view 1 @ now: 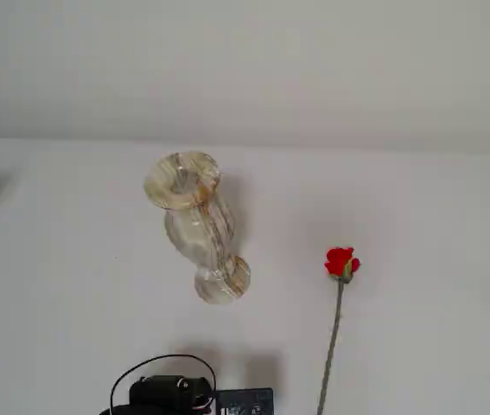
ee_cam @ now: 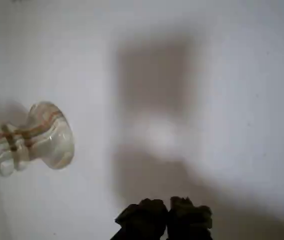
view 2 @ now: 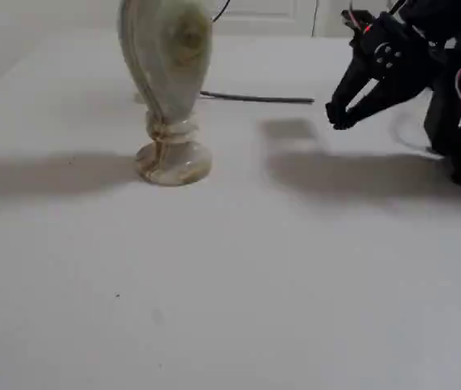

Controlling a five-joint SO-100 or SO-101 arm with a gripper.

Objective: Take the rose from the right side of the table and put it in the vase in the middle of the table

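The vase (view 1: 194, 226) stands upright in the middle of the white table (view 1: 54, 346), cream stone with tan streaks. To its right in a fixed view lies the rose (view 1: 341, 263), its red bloom pointing away and its thin stem running to the bottom edge. My gripper (view 2: 336, 116) hovers above the table to the right of the vase (view 2: 169, 81), shut and holding nothing. In the wrist view the gripper (ee_cam: 166, 214) shows two dark tips together at the bottom edge, and the vase's (ee_cam: 41, 137) foot is at left. The rose is out of the wrist view.
A black part of the arm (view 1: 175, 393) with a cable loop sits at the bottom edge of a fixed view. The rose's stem (view 2: 254, 98) lies on the table behind the vase. The arm's body with red and white wires (view 2: 458, 89) fills the right edge.
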